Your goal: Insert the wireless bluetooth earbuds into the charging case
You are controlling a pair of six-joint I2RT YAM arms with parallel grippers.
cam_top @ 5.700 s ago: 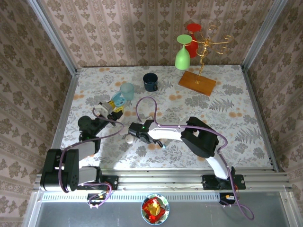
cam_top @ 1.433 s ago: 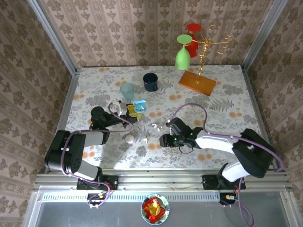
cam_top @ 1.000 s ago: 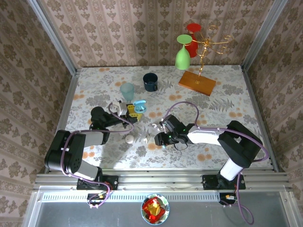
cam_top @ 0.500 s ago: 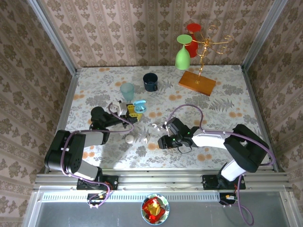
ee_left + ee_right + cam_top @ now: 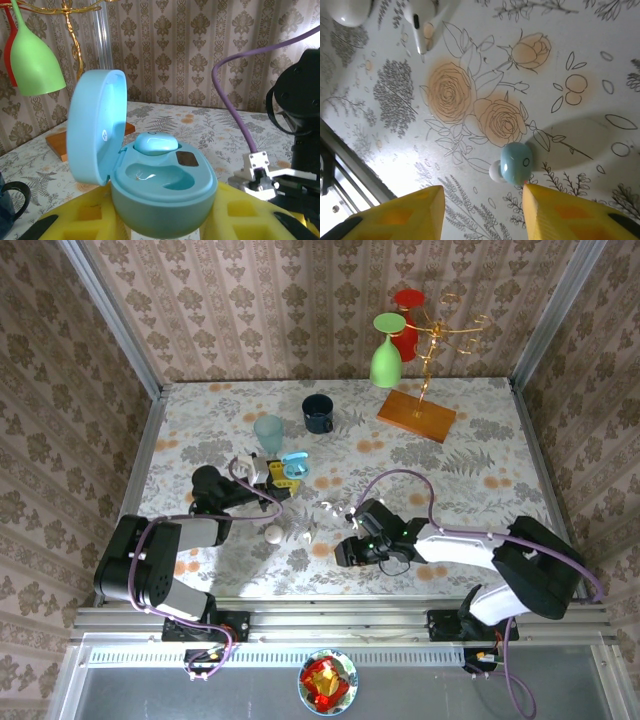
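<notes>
Lab test booth: wallpaper panels (image 5: pixel 300 310), aluminium rail (image 5: pixel 340 620), floral tabletop (image 5: pixel 490 455).

Green wine glass (image 5: pixel 386 352) hanging on gold rack (image 5: pixel 428 365), navy mug (image 5: pixel 318 414), pale teal tumbler (image 5: pixel 268 432), patterned bowl (image 5: pixel 304 680)

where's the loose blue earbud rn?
Right wrist view: the blue earbud lies on the tablecloth next to the orange roses, just ahead of the right gripper, whose jaws stand open.
</notes>
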